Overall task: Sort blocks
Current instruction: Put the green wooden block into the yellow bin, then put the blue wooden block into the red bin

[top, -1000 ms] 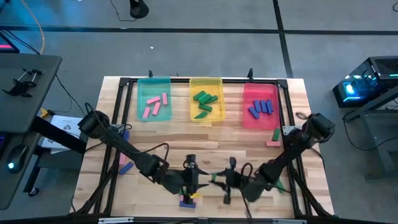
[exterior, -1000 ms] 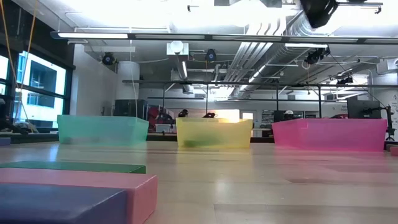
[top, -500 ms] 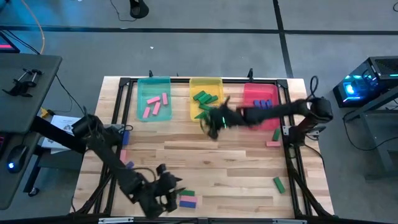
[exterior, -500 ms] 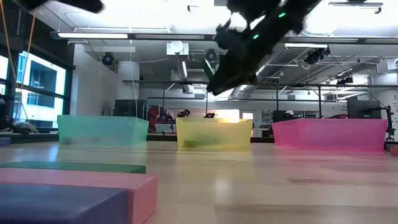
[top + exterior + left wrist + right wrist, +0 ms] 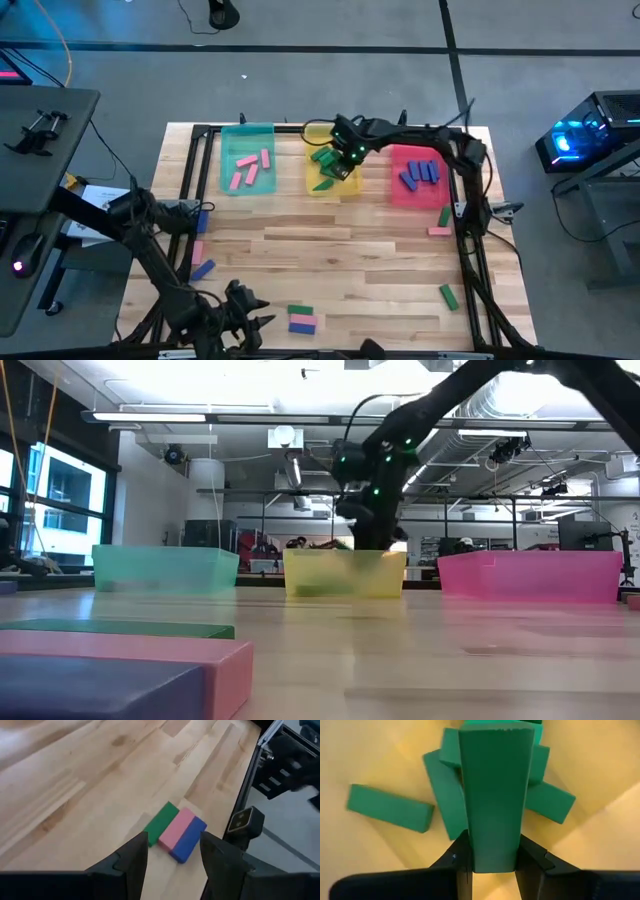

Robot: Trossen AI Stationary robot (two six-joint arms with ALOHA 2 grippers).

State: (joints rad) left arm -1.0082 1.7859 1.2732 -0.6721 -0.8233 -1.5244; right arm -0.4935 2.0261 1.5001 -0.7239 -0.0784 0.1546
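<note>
Green flat rectangular block (image 5: 494, 795), held between the right gripper's (image 5: 345, 152) two dark fingers (image 5: 457, 862), hangs over the translucent yellow tray (image 5: 310, 185). In the right wrist view its long axis runs out from the fingertips, toward the camera, with a broad face toward the lens.

Below it the yellow tray holds several more green blocks (image 5: 390, 807), lying flat and overlapping at different angles. The translucent teal tray (image 5: 228, 185) on the left holds four pink blocks (image 5: 250, 168), laid at mixed angles. The translucent red tray (image 5: 400, 195) on the right holds a few blue blocks (image 5: 420, 173), side by side.

On the wooden table (image 5: 350, 255), near its front edge, a green, a pink and a blue bar (image 5: 176, 831) lie flat, touching along their long sides. Loose pieces also lie elsewhere: a green one (image 5: 449, 296) at the right, a pink one (image 5: 438, 231) by the right frame, a blue one (image 5: 203, 270) at the left.

The right arm (image 5: 430, 138) stretches across the back of the table, over the red tray, with its wrist above the yellow tray. The left gripper (image 5: 250, 315) sits low at the front left corner, its fingers (image 5: 132, 857) parted and empty, facing the three-bar cluster.
</note>
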